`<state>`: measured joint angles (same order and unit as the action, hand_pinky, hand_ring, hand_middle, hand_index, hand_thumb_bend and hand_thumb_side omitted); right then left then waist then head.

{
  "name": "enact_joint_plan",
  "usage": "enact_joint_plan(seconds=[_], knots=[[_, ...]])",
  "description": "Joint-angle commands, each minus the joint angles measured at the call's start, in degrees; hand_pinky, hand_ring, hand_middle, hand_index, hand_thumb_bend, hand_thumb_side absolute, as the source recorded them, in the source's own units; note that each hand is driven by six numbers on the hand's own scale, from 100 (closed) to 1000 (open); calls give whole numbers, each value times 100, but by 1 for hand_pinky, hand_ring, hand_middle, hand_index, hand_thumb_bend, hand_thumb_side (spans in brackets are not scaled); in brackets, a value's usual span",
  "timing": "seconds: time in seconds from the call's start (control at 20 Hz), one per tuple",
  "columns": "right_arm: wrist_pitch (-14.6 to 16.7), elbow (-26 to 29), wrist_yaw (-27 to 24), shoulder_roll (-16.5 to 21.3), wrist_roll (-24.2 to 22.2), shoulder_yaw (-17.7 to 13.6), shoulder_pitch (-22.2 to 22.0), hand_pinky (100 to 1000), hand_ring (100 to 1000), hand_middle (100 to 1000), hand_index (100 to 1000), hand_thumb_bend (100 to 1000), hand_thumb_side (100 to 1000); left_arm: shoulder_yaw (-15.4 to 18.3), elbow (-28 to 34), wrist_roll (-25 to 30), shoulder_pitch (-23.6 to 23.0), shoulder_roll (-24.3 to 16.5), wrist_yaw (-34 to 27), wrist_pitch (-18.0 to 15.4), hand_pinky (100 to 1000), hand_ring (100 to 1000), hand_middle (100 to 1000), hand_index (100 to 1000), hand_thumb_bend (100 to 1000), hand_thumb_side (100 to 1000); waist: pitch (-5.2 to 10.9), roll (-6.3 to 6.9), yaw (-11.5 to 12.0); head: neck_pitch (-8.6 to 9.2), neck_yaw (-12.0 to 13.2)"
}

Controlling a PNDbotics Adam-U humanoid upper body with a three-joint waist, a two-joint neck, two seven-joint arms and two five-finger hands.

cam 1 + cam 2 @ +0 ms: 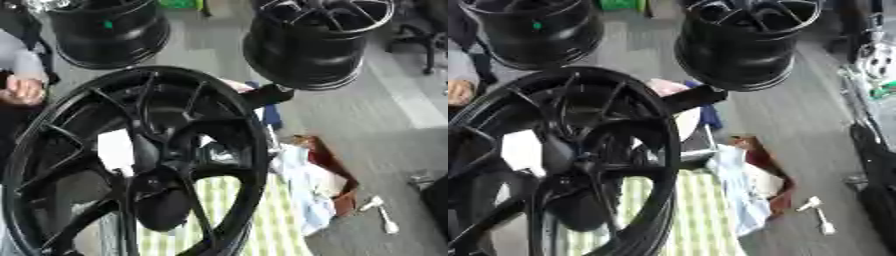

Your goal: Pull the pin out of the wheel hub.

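Black wheel hub (131,165) is lying nearest the camera, spoked face up and filling the lower-left of both eye views. Its spokes are meeting at a dark centre boss (157,195). It is resting over a green-and-white checked cloth (262,225) that is covering the near part of the table.

Robot hands: neither is showing clearly in either view. A dark rounded shape low behind the spokes cannot be identified as a hand, so finger posture cannot be told for left or right.

Pin: not distinguishable against the black spokes. Step in hand, as a judgement: still at locating and approaching, extraction not yet begun. The next move is calling for a hand reaching to the boss, pinching the pin, and drawing it along its own axis while the wheel is being kept from moving.

Beyond the table edge, a brown box with pale cloth (319,175) is sitting on the floor, with small white parts (383,212) beside it. Farthest off, two more black wheels (319,42) are raised off the floor.
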<state>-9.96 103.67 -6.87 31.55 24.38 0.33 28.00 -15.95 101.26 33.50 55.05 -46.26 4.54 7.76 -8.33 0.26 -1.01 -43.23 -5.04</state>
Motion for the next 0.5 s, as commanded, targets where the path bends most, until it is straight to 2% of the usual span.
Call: enact_joint_plan(seconds=[0.05, 0.35, 0.5], knots=[[10, 45, -5, 110, 3, -65, 89, 777, 708, 718, 788, 100, 650, 94, 2, 4, 90, -70, 30, -27, 846, 785, 705, 813, 318, 418, 96, -4, -3, 60, -12], [13, 43, -10, 109, 12, -69, 78, 777, 708, 718, 788, 100, 650, 61, 15, 38, 67, -108, 30, -23, 847, 787, 709, 818, 329, 419, 97, -2, -7, 76, -24], [12, 38, -12, 122, 10, -66, 77, 777, 707, 718, 788, 100, 651, -53, 158, 110, -3, -289, 41, 9, 852, 795, 723, 834, 365, 433, 91, 7, -13, 89, -39]])
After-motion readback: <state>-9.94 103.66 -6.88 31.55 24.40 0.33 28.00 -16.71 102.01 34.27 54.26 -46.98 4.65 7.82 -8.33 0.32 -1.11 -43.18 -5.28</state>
